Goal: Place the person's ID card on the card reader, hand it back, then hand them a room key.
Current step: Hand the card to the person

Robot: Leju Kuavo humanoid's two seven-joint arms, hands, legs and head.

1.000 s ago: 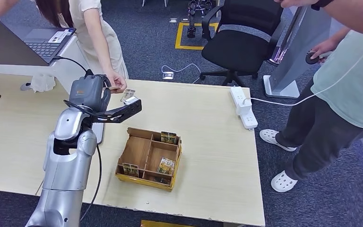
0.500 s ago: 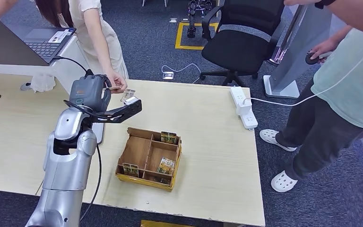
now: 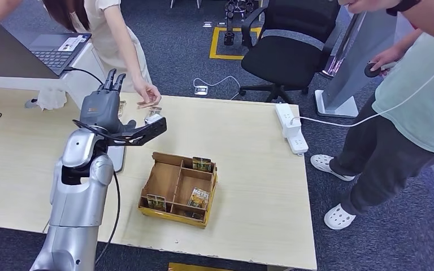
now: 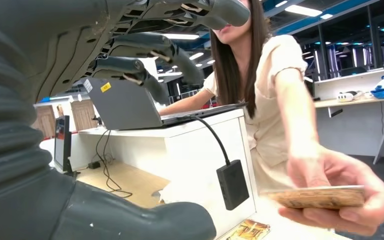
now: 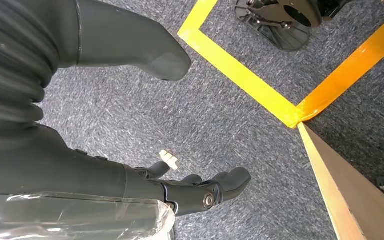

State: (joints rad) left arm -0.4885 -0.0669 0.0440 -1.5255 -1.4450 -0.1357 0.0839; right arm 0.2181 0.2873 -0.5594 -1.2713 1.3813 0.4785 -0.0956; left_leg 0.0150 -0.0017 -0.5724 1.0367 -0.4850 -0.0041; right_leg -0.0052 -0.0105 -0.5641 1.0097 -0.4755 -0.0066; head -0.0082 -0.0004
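Head view first: the silver left arm reaches up over the pale wooden table [image 3: 248, 164], and the grey left hand [image 3: 103, 104] is raised at the far edge with its dark fingers [image 3: 113, 79] stretched straight and apart, nothing in them. Just beyond it, the person in the cream dress [image 3: 113, 39] leans in, their hand [image 3: 148, 93] hovering over the table edge with a thin card-like thing under it, too small here to read. On the table below the arm sits the flat white card reader [image 3: 117, 158], partly hidden by the forearm. Nearer the middle stands the brown wooden divided tray [image 3: 169, 186] with small printed cards upright in its compartments. A white power strip [image 3: 290, 125] lies at the far right edge, and a second person in a pale green shirt [image 3: 424, 96] stands beside the table.

Left wrist view now: the left hand's fingers [image 4: 145, 47] arch wide with open air beneath them, thumb well apart. Facing it, the person's hand [image 4: 340, 192] pinches the thin brown-patterned ID card [image 4: 322, 196] flat between thumb and fingers, clear of the robot's hand. A grey open laptop [image 4: 125, 107] sits on the white counter [image 4: 190, 150] behind.

Right wrist view: the right hand [image 5: 195, 187] hangs over grey carpet [image 5: 230, 115] crossed by yellow floor tape [image 5: 245, 77], fingers loosely extended and apart, holding nothing.
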